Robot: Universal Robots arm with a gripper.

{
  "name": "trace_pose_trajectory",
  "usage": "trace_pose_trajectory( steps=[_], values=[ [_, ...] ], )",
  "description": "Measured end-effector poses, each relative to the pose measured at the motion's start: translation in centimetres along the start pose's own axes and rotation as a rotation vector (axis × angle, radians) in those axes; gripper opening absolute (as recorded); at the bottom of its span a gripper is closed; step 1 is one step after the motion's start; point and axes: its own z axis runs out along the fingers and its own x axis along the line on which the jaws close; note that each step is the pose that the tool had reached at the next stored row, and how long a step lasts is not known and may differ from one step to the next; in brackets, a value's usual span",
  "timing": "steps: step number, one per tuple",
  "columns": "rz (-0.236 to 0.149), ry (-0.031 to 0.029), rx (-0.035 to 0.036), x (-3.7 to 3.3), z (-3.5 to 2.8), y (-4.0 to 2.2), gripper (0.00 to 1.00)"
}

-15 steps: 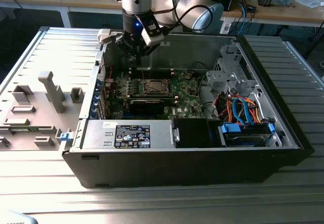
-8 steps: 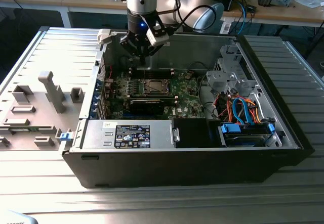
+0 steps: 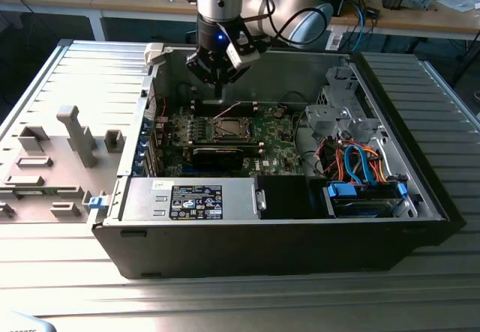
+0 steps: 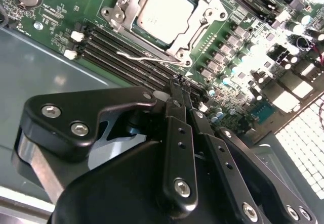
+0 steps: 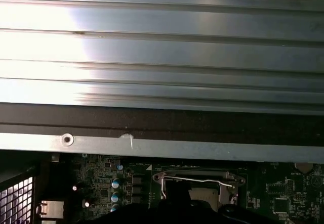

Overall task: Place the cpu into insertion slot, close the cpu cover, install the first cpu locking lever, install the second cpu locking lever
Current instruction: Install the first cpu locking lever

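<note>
The cpu (image 4: pixel 164 9) lies silvery-tan in the insertion slot (image 3: pixel 229 128) in the middle of the green motherboard (image 4: pixel 66 6). The cpu cover (image 4: pixel 201 28) lies flat around it as a silver frame. A thin wire locking lever (image 4: pixel 144 57) runs along one side of the socket and looks unlatched; it stands slightly raised in the exterior view (image 3: pixel 227 109). My gripper (image 4: pixel 180 82) hangs above the board just beside the socket, fingers pressed together with nothing between them. In the exterior view the gripper (image 3: pixel 218 91) hovers over the socket's far edge.
The open computer case (image 3: pixel 420 197) surrounds the board with tall walls. Black memory slots (image 4: pixel 116 57) lie beside the socket. A power supply (image 3: pixel 202 201) and a drive bay with blue and orange cables (image 3: pixel 364 193) sit toward the front. Grey fixtures (image 3: pixel 75 133) stand on the exterior view's left.
</note>
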Motion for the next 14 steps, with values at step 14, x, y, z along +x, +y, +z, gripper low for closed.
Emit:
trace_pose_trajectory(
  steps=[14],
  values=[
    [0.000,0.0000,0.0000,-1.33,0.01,-0.06,0.11]
  ],
)
